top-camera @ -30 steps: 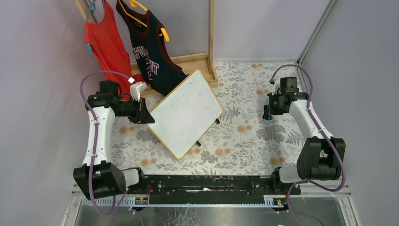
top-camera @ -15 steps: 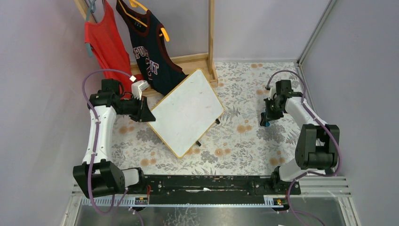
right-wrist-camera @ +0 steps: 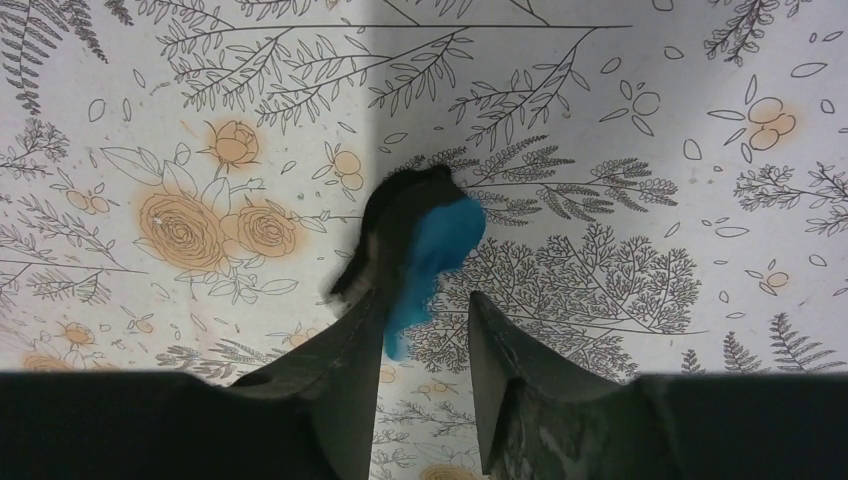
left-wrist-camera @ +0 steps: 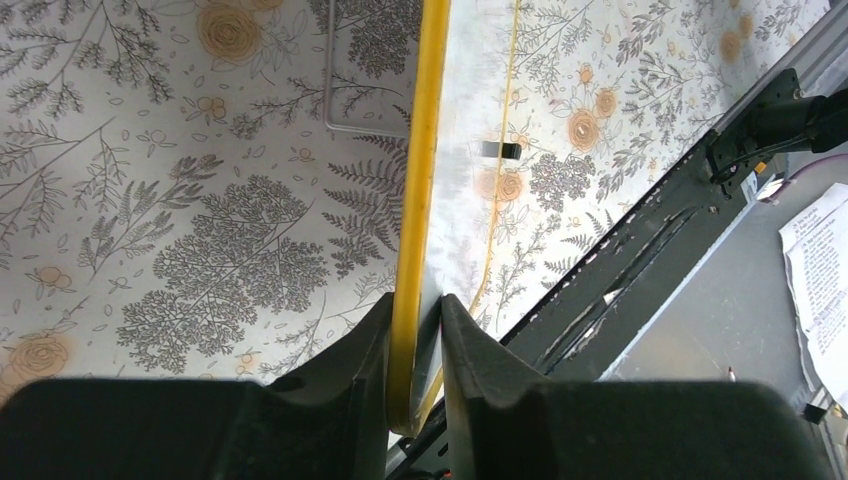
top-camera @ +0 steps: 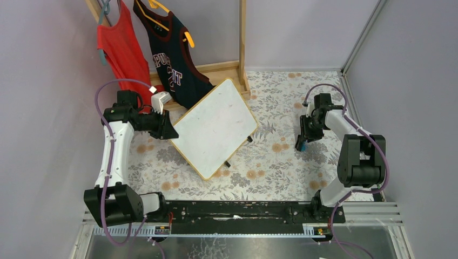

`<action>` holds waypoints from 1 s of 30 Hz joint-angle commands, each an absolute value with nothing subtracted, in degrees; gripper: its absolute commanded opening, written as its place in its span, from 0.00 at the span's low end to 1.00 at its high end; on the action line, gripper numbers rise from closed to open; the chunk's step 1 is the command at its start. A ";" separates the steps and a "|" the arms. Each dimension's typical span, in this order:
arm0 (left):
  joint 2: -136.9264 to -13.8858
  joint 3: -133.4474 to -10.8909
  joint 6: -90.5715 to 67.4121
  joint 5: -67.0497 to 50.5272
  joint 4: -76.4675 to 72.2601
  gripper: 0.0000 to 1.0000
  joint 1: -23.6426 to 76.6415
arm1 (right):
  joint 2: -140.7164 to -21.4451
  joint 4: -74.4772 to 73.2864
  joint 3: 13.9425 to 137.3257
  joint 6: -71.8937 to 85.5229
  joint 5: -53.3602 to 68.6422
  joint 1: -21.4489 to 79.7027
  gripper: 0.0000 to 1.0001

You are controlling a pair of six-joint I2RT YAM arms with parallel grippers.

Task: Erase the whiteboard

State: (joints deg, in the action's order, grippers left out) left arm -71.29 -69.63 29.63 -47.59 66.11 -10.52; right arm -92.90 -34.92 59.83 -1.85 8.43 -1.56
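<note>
The whiteboard (top-camera: pixel 215 128), white with a light-wood frame, stands tilted on the flowered tablecloth at centre left, with only faint marks showing on it. My left gripper (top-camera: pixel 168 132) is shut on its left edge. In the left wrist view the yellow frame (left-wrist-camera: pixel 420 180) runs between the fingers (left-wrist-camera: pixel 415 330). My right gripper (top-camera: pixel 302 139) hangs low over the cloth at the right, its jaws apart. A blue and black eraser (right-wrist-camera: pixel 425 235) shows blurred just beyond the fingertips, against the left finger (right-wrist-camera: pixel 360 340). It is a blue spot in the top view (top-camera: pixel 300 145).
A wooden clothes rack (top-camera: pixel 242 43) stands at the back with a red top (top-camera: pixel 121 51) and a navy jersey (top-camera: pixel 173 59) hanging close behind the whiteboard. A black rail (top-camera: pixel 237 210) runs along the near edge. Grey walls close in left and right.
My right gripper has swung down and toward the near left, with the blue eraser at its tip. The left gripper and the whiteboard have barely moved.
</note>
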 commanded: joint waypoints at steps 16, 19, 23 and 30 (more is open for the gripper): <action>-71.30 -68.61 30.59 -46.77 61.38 0.34 -10.26 | -90.33 -34.81 60.97 -2.22 7.76 -1.85 0.52; -71.49 -68.96 30.49 -46.98 61.33 0.40 -10.27 | -89.96 -34.64 60.76 -2.39 7.65 -1.85 0.52; -71.48 -69.48 30.21 -48.02 61.34 0.46 -10.28 | -90.00 -34.54 60.64 -2.46 7.30 -1.83 0.53; -70.22 -70.92 28.41 -47.02 59.08 0.53 -10.36 | -89.39 -34.42 60.48 -2.40 7.38 -1.85 0.53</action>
